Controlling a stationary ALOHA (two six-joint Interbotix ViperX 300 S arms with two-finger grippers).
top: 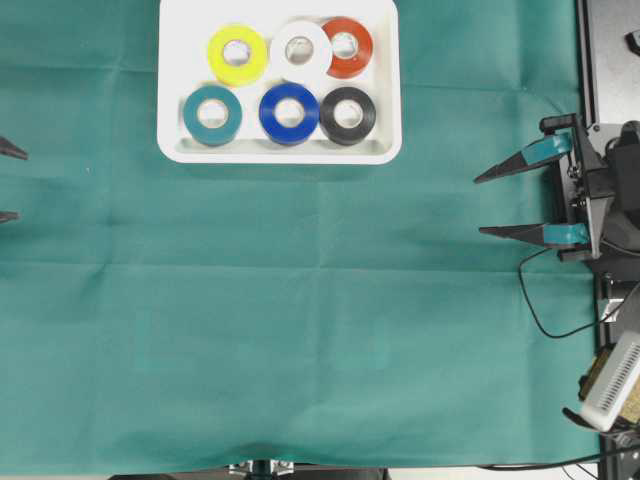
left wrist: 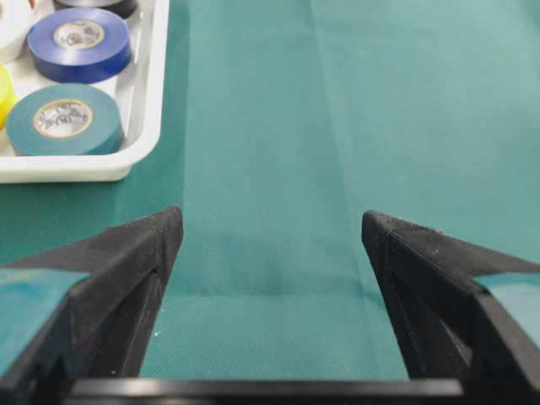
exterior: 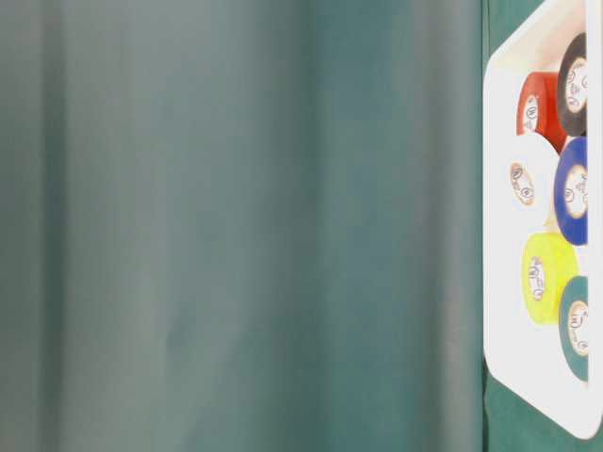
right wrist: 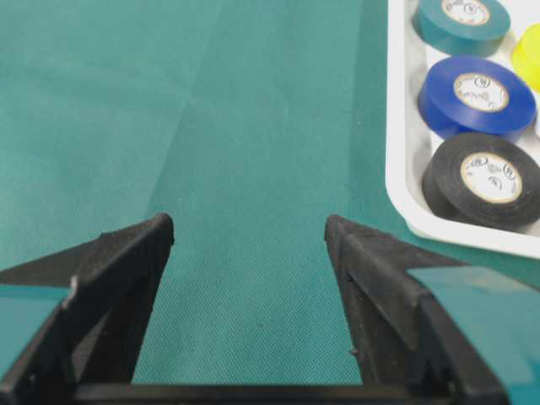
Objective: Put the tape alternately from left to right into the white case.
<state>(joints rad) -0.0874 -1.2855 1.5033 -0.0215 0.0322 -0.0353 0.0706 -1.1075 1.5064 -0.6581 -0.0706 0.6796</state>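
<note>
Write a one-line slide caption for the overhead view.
Six tape rolls sit in two rows inside the white case; both open grippers, left and right, hover apart over green cloth.

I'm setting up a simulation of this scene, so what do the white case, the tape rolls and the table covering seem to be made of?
The white case looks like smooth moulded plastic: rounded corners, raised rim, slight sheen. The tape rolls, such as the blue one, look like glossy vinyl wound on pale printed cores, probably card. The green covering is matte woven cloth, with visible weave and fold creases.
</note>
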